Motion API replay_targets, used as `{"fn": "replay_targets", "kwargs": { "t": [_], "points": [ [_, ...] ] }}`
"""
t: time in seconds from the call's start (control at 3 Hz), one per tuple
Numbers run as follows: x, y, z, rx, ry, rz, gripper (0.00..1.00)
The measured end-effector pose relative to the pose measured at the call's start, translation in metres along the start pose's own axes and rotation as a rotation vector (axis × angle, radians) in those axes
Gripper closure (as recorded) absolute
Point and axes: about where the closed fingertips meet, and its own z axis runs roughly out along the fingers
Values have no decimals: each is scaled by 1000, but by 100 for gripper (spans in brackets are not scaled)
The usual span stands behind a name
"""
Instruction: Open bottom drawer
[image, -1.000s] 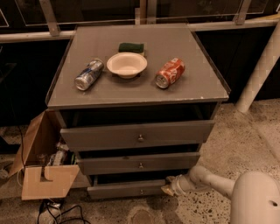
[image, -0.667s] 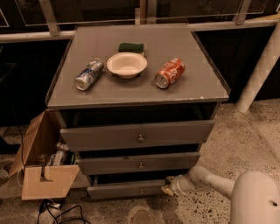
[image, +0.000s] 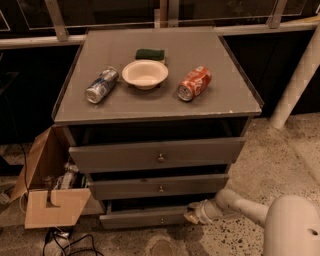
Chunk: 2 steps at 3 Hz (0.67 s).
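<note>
The bottom drawer (image: 142, 218) is the slimmest grey front of three on the cabinet, low near the floor, with a small round knob (image: 161, 220) at its centre. It stands pulled out a little, with a dark gap above it. My gripper (image: 192, 214) is at the drawer's right end, at the end of a white arm (image: 240, 205) that comes in from the lower right. It touches or sits right beside the front panel's right edge.
The middle drawer (image: 159, 187) and top drawer (image: 157, 155) sit above. On the cabinet top lie a blue can (image: 101, 85), a white bowl (image: 145, 74), a green sponge (image: 149, 54) and a red can (image: 194, 83). An open cardboard box (image: 47, 190) stands at the left; cables (image: 65, 242) lie on the floor.
</note>
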Motion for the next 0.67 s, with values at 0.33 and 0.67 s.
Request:
{"fn": "replay_targets", "kwargs": {
  "t": [0.33, 0.67],
  "points": [
    [0, -2, -1, 1, 0, 0, 100],
    [2, -3, -4, 5, 3, 2, 100]
  ]
}}
